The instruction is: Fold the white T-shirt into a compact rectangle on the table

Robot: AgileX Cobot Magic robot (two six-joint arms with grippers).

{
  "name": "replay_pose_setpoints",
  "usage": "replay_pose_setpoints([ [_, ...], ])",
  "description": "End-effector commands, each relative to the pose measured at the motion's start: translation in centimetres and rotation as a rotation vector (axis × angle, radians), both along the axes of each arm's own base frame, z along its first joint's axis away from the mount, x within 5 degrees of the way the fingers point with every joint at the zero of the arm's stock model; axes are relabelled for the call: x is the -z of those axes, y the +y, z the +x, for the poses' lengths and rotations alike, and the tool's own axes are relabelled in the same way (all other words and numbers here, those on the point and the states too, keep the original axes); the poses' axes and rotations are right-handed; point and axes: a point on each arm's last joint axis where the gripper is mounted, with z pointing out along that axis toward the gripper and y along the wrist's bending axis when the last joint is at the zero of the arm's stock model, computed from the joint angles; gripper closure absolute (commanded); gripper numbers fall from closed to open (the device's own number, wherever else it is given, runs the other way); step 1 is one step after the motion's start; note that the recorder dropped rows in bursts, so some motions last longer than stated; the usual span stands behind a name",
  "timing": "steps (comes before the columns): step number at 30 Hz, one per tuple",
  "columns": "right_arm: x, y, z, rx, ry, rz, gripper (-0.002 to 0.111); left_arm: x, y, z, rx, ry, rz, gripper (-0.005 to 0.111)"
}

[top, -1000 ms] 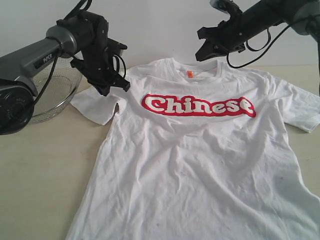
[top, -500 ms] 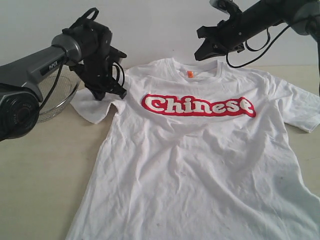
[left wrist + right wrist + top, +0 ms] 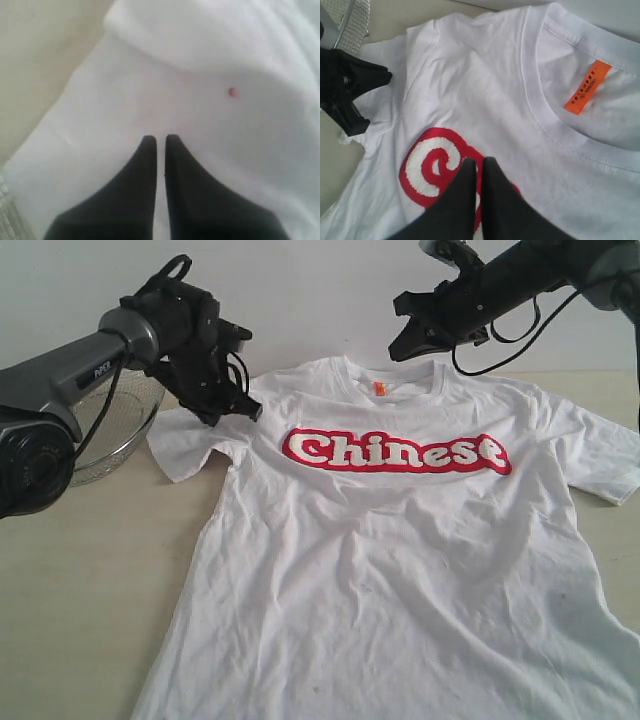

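Down at the bottom of the frame, the hem of the white T-shirt runs off the lower edge. The shirt lies flat and face up on the table, filling the middle and right of the picture. Its long axis runs straight up the frame, hem nearest and collar pointing away toward the back wall.

Moving up, the red-and-white lettering reads upright across the chest, and above it the orange neck tag sits inside the collar.

At upper left, the left gripper has its jaws pressed together, low over the shoulder by the sleeve. Whether the tips touch the cloth, I cannot tell. A wire basket stands behind that arm.

At top centre, the right gripper is also closed, empty, hanging clear above the collar.

Against half a second ago, the left gripper has swung rightward and a little up, off the sleeve toward the shoulder. The sleeve's outer corner sits slightly further in. The right gripper has barely moved and the shirt body lies as before.
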Motion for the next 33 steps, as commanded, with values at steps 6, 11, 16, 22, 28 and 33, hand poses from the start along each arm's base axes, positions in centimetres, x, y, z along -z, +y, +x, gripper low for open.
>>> replay_pose_setpoints([
  [6,-0.8,0.1,-0.1,0.039,0.028,0.067,0.108,-7.9,0.3,-0.3,-0.064,-0.151,-0.105,0.102],
  [11,-0.8,-0.9,-0.1,0.083,0.05,0.072,0.108,-10.7,0.1,-1.3,-0.054,-0.127,-0.168,0.102],
  [16,-2.1,-3.8,-0.6,0.221,0.082,-0.1,0.108,-13.7,-1.1,-3.3,0.106,-0.021,-0.328,0.102],
  [22,-7.3,0.6,-2.1,0.195,-0.025,-0.301,0.108,-14.2,-1.8,-3.7,0.133,-0.008,-0.409,0.102],
  [28,-8.8,4.4,-3.4,0.173,0.004,-0.241,0.108,-15.7,-1.6,-4.6,0.142,-0.003,-0.428,0.102],
  [33,-5.8,6.7,-3.2,0.195,0.091,-0.112,0.108,-17.5,-1.9,-5.3,0.155,-0.02,-0.486,0.102],
])
